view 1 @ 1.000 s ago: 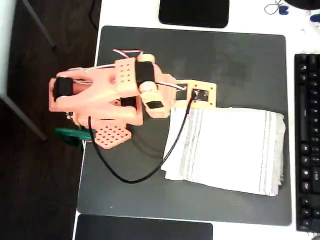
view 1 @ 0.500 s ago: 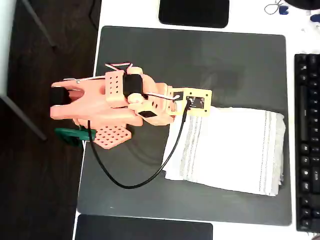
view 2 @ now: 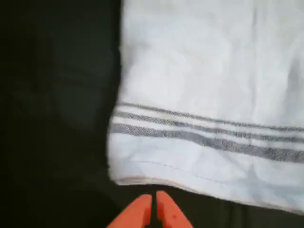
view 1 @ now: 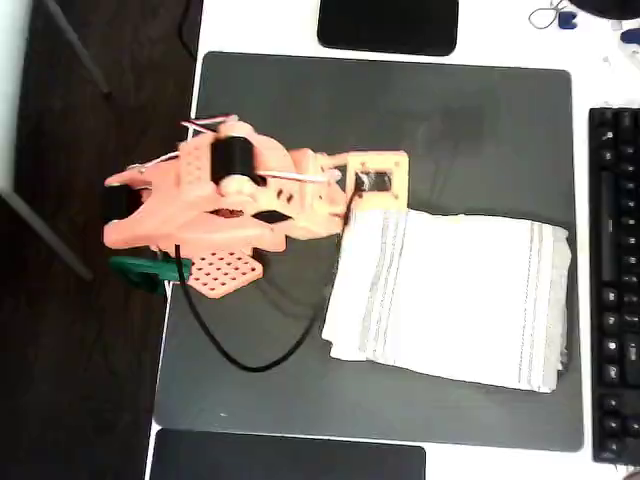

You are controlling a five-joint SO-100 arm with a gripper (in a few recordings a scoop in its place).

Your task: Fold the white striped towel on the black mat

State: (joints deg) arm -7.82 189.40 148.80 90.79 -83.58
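white striped towel [view 1: 450, 300]: folded, lying flat on the right half of the black mat [view 1: 300, 100], grey stripes near its left and right edges in the overhead view | gripper [view 2: 153, 209]: orange fingertips nearly together, holding nothing, over bare mat | towel's hemmed edge just beyond the tips in the wrist view, apart | black keyboard [view 1: 615, 280] right of mat

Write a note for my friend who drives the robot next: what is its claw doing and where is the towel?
Gripper: orange fingertips nearly together, holding nothing, just off the towel's near hem in the wrist view.
Soft cream-white towel with thin grey stripes: lying on the right half of the large matte black mat, edges doubled at the left end in the overhead view, so it looks folded once.
Orange arm: over the mat's left side, by the towel's top-left corner.
Left: check the fold and decide if another is needed.
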